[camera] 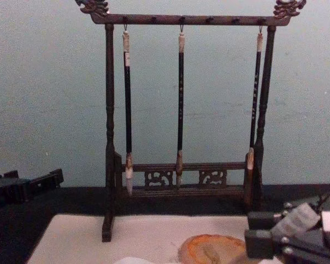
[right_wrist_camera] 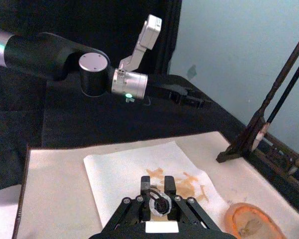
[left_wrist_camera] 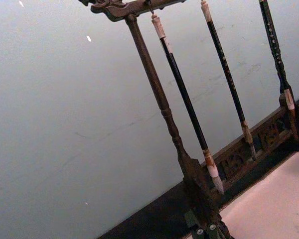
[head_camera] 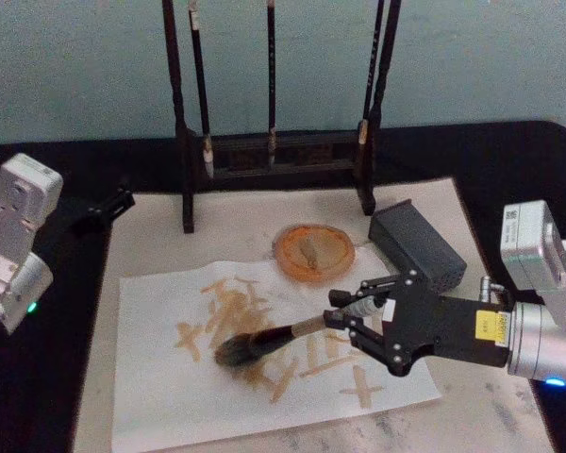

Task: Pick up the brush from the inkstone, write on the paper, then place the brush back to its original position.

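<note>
The right end effector (head_camera: 345, 319) clamped the brush (head_camera: 281, 335) slanted, bristles on the paper (head_camera: 160, 382) for writing, while the left end effector (head_camera: 108, 207) sat parked aside.

- The brush (head_camera: 264, 342) handle's far end shows between the right gripper's fingers, which clamp it.
- The inkstone (camera: 206, 247) is cut off by the chest view's bottom edge.
- The brush rack (head_camera: 181, 123) top runs off the head view's upper edge.

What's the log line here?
phase: writing | right gripper: shut on brush | bristles on paper | inkstone: brush absent | left gripper: parked left
</note>
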{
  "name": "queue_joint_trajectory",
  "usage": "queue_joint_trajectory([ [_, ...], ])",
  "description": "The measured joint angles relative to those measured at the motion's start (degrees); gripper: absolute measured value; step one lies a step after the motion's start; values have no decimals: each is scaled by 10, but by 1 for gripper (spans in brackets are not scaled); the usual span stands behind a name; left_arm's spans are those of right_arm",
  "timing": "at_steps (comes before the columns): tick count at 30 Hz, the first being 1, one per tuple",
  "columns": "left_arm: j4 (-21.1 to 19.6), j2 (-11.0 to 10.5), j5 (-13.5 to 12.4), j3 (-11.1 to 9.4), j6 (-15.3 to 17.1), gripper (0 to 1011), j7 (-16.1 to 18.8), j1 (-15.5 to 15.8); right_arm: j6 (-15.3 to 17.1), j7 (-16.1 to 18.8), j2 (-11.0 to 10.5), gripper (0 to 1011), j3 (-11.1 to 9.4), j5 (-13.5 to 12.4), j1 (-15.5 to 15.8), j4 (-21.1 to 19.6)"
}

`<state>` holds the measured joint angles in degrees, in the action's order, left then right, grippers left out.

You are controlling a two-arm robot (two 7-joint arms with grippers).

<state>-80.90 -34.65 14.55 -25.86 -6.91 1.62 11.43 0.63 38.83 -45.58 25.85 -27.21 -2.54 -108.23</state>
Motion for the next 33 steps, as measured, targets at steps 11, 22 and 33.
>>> queue_joint_trajectory([
  [11,0,0,0,0,0,1002,0,0,-7,-1,-9,168,-6,-12,7,21],
  [22,0,0,0,0,0,1002,0,0,-18,-6,-24,168,-36,-31,17,42],
  [33,0,0,0,0,0,1002,0,0,-17,-13,-29,168,-63,-54,25,37],
])
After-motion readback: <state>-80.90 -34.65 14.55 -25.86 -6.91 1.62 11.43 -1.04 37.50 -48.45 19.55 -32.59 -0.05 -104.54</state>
